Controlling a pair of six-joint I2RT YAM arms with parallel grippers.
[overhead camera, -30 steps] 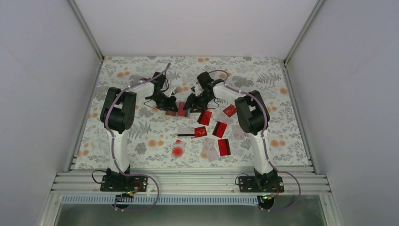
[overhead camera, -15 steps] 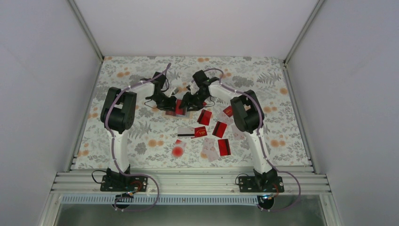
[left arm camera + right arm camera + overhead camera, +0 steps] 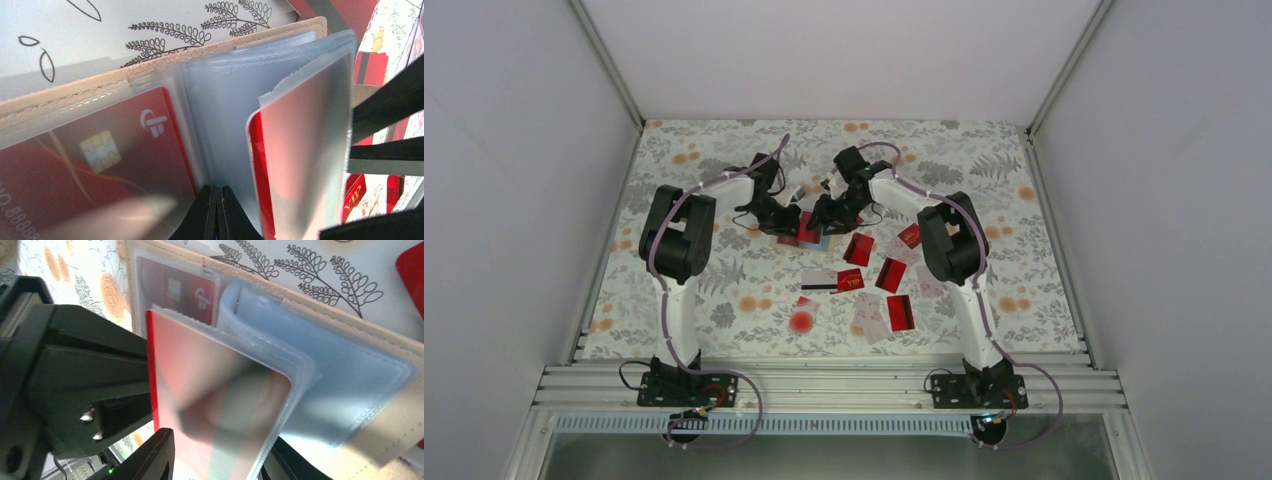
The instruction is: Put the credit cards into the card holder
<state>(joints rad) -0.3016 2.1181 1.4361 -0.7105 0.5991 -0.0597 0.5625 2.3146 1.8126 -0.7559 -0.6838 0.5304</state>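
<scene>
Flanking card holder [image 3: 150,67], arms bent inward | left end effector [image 3: 216,200] clamps it | right end effector [image 3: 217,462]: unclear

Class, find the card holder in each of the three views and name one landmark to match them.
Top external: the card holder sits small, slightly left of picture centre.
Left wrist: fills most of the frame, tan edge along the top.
Right wrist: spans the frame, blue lining at right.
Shared landmark: the red chip card in its clear pocket, plain in both wrist views; only a red patch from above.
</scene>
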